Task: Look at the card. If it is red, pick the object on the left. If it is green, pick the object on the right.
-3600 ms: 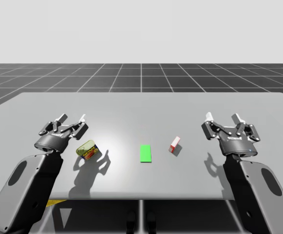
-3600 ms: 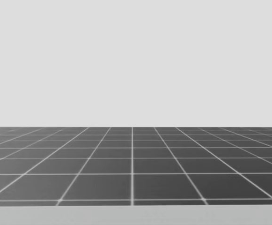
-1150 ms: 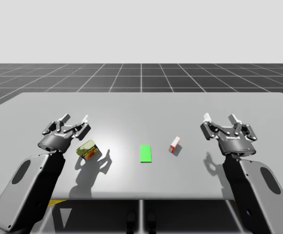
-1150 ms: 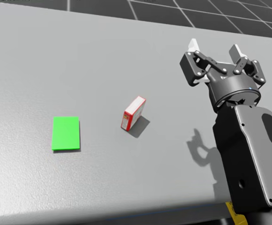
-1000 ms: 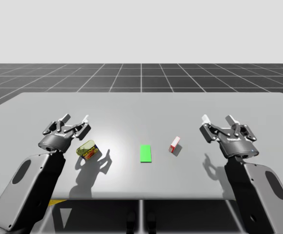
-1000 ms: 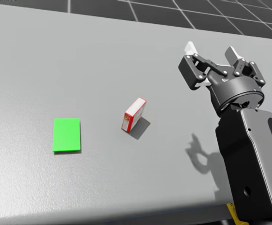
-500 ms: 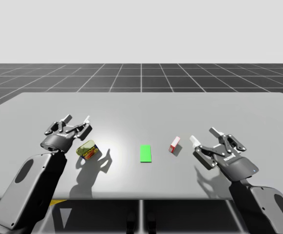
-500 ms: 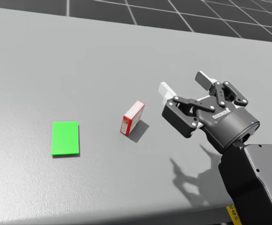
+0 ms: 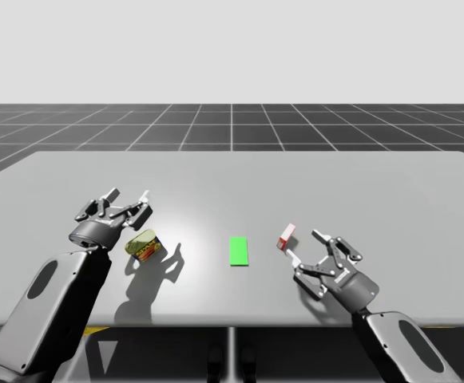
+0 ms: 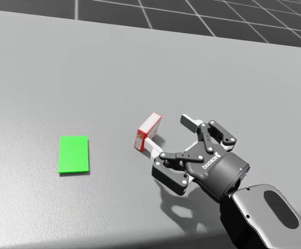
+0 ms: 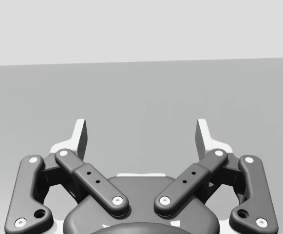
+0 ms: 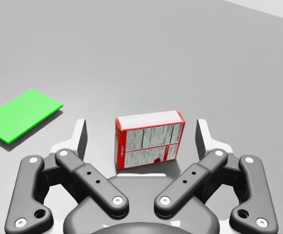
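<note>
A green card lies flat at the table's middle. To its right a small red-and-white box rests on one side. My right gripper is open and low over the table just in front of this box. In the right wrist view the box appears between the spread fingers of my right gripper, touching neither, with the card off to one side. My left gripper hangs open beside a yellow-green tin left of the card.
The grey table stretches wide behind and to both sides of the objects. Its front edge runs close behind both arms. A dark tiled floor lies beyond the far edge.
My right arm has swung in and down from the right, bringing its open gripper close to the red-and-white box. My head has turned down to the table. The left arm has barely shifted.
</note>
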`<move>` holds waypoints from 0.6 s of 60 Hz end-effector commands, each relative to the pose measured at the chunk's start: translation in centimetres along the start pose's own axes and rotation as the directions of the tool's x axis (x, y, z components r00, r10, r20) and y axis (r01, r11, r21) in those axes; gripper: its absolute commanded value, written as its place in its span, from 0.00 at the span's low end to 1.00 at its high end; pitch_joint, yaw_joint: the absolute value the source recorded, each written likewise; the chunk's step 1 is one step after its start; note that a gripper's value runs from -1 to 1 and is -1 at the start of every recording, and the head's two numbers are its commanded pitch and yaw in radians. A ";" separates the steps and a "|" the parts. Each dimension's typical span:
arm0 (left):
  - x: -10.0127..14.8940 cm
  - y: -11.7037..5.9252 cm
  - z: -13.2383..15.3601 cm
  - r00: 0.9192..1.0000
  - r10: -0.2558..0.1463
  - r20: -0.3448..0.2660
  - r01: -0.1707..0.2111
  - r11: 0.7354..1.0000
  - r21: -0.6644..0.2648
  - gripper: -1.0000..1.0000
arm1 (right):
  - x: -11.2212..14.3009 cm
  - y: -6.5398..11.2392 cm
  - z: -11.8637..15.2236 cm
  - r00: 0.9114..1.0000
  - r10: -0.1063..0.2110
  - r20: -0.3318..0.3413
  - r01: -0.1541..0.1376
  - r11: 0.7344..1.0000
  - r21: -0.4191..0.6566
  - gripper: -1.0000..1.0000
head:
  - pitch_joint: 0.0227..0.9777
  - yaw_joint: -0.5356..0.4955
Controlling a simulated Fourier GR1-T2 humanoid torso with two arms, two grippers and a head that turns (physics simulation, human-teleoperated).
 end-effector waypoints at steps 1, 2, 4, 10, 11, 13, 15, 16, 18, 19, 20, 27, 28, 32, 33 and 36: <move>0.0 0.0 -0.1 1.000 -0.003 0.002 0.003 1.000 0.000 0.00 | -1.6 0.8 -1.2 0.999 0.010 -0.032 -0.009 1.000 0.026 0.00 | 0.83 0.24; 0.0 0.0 -0.1 1.000 -0.003 0.003 0.003 1.000 0.000 0.00 | -1.6 0.8 -1.3 0.999 0.008 -0.033 -0.007 1.000 0.026 0.00 | 0.83 0.24; 0.0 0.0 -0.1 1.000 -0.004 0.004 0.004 1.000 0.000 0.00 | -1.7 0.8 -1.5 0.999 0.004 -0.034 -0.003 1.000 0.023 0.00 | 0.83 0.24; 0.0 0.1 -0.1 1.000 -0.004 0.005 0.004 1.000 0.000 0.00 | -2.2 0.9 -2.1 0.999 0.002 -0.046 -0.001 1.000 0.021 0.00 | 0.83 0.24; 0.0 0.1 -0.1 1.000 -0.005 0.005 0.005 1.000 0.000 0.00 | -2.2 1.0 -2.2 0.999 0.002 -0.048 -0.001 1.000 0.020 0.00 | 0.83 0.24; 0.0 0.1 -0.1 1.000 -0.005 0.005 0.005 1.000 0.000 0.00 | -2.4 0.9 -2.5 0.998 0.007 -0.058 -0.006 1.000 0.013 0.00 | 0.83 0.25; 0.0 0.1 0.0 1.000 -0.005 0.006 0.005 1.000 0.000 0.00 | -2.5 0.9 -2.7 0.998 0.006 -0.064 -0.005 1.000 0.003 0.00 | 0.83 0.25; 0.0 0.1 0.0 1.000 -0.005 0.006 0.005 1.000 0.000 0.00 | -2.6 0.9 -2.8 0.998 -0.002 -0.068 0.002 1.000 -0.005 0.00 | 0.83 0.25; 0.1 0.1 0.0 1.000 -0.005 0.006 0.005 1.000 0.000 0.00 | -2.8 0.8 -3.1 0.997 -0.007 -0.074 0.006 1.000 -0.012 0.00 | 0.83 0.25; 0.1 0.1 0.0 1.000 -0.005 0.007 0.005 1.000 0.000 0.00 | -2.8 0.7 -3.2 0.997 -0.005 -0.075 0.004 1.000 -0.015 0.00 | 0.83 0.25; 0.1 0.1 0.0 1.000 -0.005 0.007 0.005 1.000 0.000 0.00 | -2.9 0.6 -3.3 0.997 -0.007 -0.080 0.005 1.000 -0.024 0.00 | 0.83 0.25; 0.1 0.1 0.0 1.000 -0.005 0.007 0.005 1.000 0.000 0.00 | -3.3 0.4 -4.2 0.995 -0.012 -0.102 0.008 0.999 -0.040 0.00 | 0.83 0.25; 0.1 0.1 0.0 1.000 -0.005 0.008 0.005 1.000 0.000 0.00 | -3.3 0.4 -4.4 0.994 -0.013 -0.106 0.008 0.999 -0.045 0.00 | 0.83 0.25; 0.1 0.1 0.0 1.000 -0.005 0.008 0.005 1.000 0.000 0.00 | -3.4 0.2 -5.0 0.994 -0.010 -0.111 0.003 0.998 -0.062 0.00 | 0.83 0.25; 0.1 0.2 0.0 1.000 -0.005 0.008 0.005 1.000 0.000 0.00 | -3.4 0.1 -5.1 0.994 -0.009 -0.113 0.001 0.998 -0.065 0.00 | 0.83 0.25; 0.1 0.2 0.0 1.000 -0.006 0.009 0.006 1.000 0.000 0.00 | -3.4 0.0 -5.5 0.993 -0.007 -0.117 -0.002 0.997 -0.076 0.00 | 0.83 0.25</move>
